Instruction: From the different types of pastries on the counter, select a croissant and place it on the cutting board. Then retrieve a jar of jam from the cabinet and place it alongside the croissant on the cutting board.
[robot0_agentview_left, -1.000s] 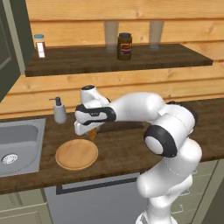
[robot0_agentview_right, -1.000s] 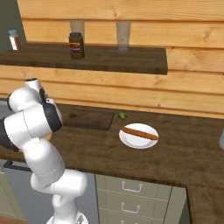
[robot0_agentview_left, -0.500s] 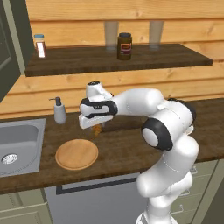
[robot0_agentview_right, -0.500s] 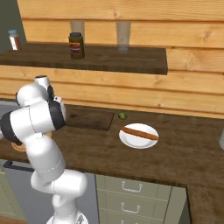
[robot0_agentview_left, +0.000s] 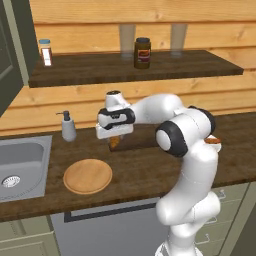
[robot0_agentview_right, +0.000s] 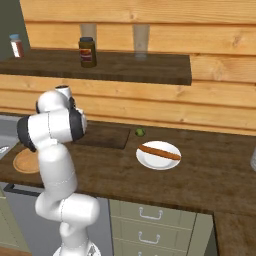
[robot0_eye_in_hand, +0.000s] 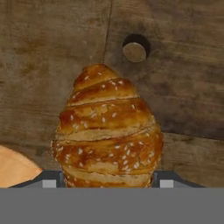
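Note:
My gripper (robot0_agentview_left: 115, 136) is shut on the croissant (robot0_agentview_left: 115, 143), a golden-brown ridged pastry with seeds, and holds it a little above the counter (robot0_agentview_left: 150, 175). In the hand view the croissant (robot0_eye_in_hand: 109, 129) hangs over the left edge of the dark cutting board (robot0_eye_in_hand: 175, 87), near the board's round hole. The cutting board (robot0_agentview_right: 102, 136) lies against the wall side of the counter, partly behind my arm. The long stick-shaped pastry (robot0_agentview_right: 159, 151) rests on a white plate (robot0_agentview_right: 150, 161) to the right. The jar of jam is on the shelf.
A round light-wood plate (robot0_agentview_left: 87, 176) lies left of the board, with a soap dispenser (robot0_agentview_left: 67, 127) and sink (robot0_agentview_left: 20, 165) further left. On the shelf stand a dark black-lidded jar (robot0_agentview_left: 142, 52), a blue-capped bottle (robot0_agentview_left: 46, 51) and two glasses. A small green item (robot0_agentview_right: 140, 132) sits by the board.
My arm has carried the croissant to the right, from above the round plate's far edge to the cutting board's left edge.

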